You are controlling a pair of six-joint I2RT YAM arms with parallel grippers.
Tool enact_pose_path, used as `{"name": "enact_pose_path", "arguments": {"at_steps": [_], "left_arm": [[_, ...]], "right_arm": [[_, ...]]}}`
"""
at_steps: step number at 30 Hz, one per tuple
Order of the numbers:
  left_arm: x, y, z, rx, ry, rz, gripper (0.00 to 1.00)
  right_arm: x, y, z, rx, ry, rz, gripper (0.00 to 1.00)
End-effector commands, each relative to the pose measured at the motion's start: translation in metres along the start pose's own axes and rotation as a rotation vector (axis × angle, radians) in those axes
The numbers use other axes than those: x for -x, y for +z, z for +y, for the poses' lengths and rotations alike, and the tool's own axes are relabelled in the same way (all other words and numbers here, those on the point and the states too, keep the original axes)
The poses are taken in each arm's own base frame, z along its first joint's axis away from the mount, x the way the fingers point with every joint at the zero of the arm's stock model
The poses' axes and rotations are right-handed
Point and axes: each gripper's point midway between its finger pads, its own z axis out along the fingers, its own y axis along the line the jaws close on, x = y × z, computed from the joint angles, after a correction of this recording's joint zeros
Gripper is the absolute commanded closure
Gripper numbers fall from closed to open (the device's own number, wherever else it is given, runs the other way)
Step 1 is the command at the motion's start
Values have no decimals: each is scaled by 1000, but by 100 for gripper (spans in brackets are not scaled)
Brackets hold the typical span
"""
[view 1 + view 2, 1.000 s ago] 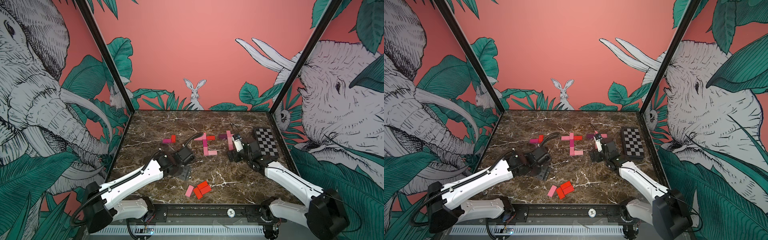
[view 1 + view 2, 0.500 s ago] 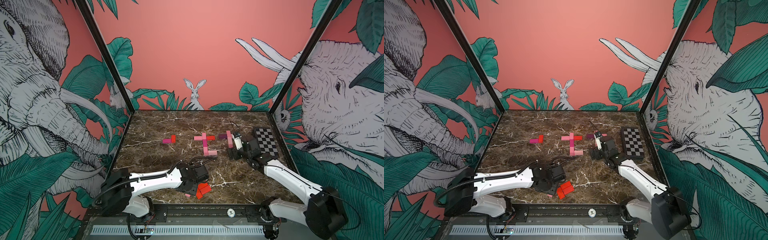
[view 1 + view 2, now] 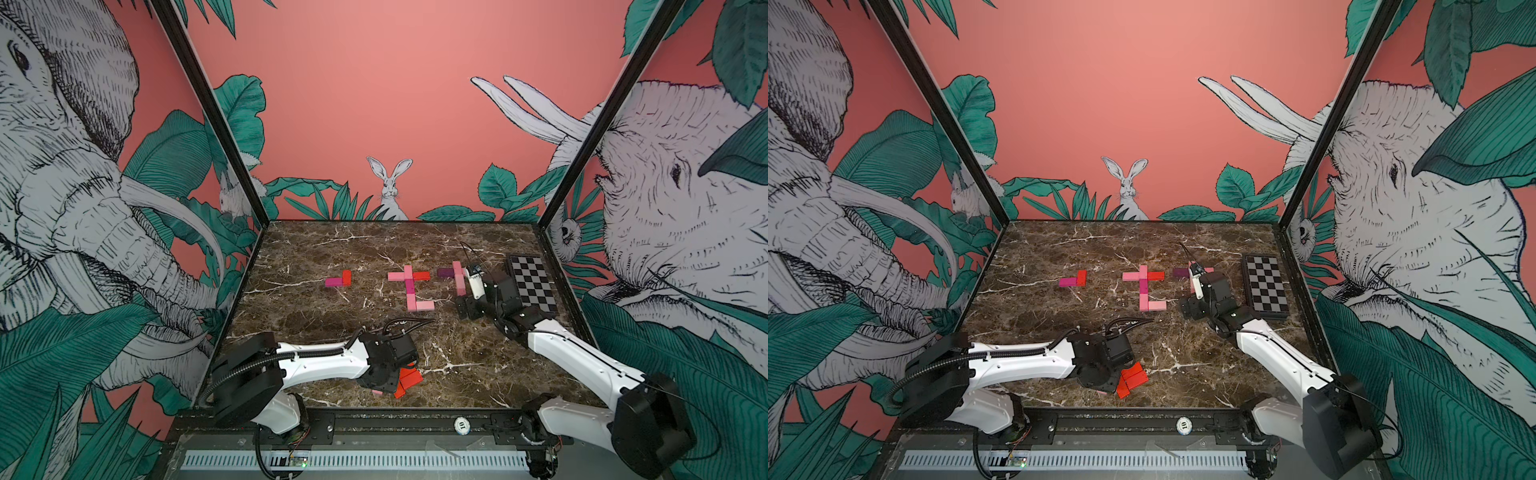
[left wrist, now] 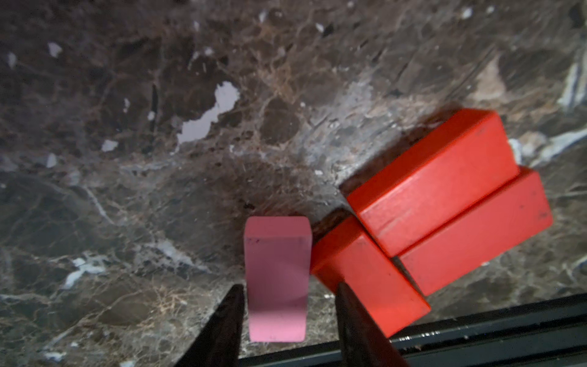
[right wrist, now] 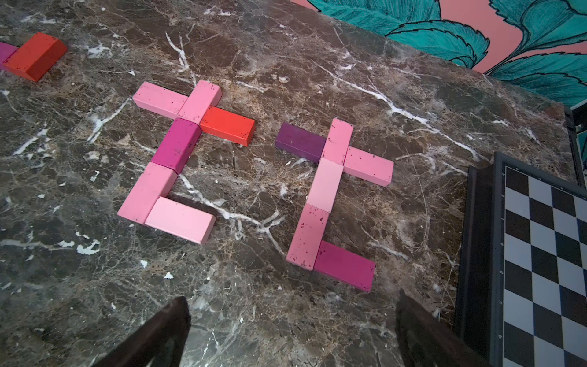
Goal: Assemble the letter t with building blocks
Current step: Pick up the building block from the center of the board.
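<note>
Low in the left wrist view, the left gripper (image 4: 287, 286) straddles a pink block (image 4: 277, 273). Its jaws are narrowly apart, a gap showing on one side, and seem set across the block's long sides to lift it clear of the red blocks (image 4: 438, 187) just beside. The right gripper (image 5: 290, 314), wide and empty, hovers below the right-hand t (image 5: 330, 197).

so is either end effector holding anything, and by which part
Nothing is gripped. The left end effector straddles the light pink block across its long sides, a gap showing on one side. The right end effector is open and empty.
</note>
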Motion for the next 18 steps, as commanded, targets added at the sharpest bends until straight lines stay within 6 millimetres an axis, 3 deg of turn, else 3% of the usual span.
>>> {"name": "enact_pose_path", "arguments": {"at_steps": [1, 12, 18], "left_arm": [[-11, 6, 12, 51, 9, 40, 53], [-21, -11, 31, 36, -10, 14, 43], [-18, -6, 20, -4, 17, 9, 43]], "right_arm": [[9, -2, -2, -18, 8, -27, 2], [7, 0, -1, -12, 19, -22, 2], [8, 1, 0, -9, 20, -22, 2]]}}
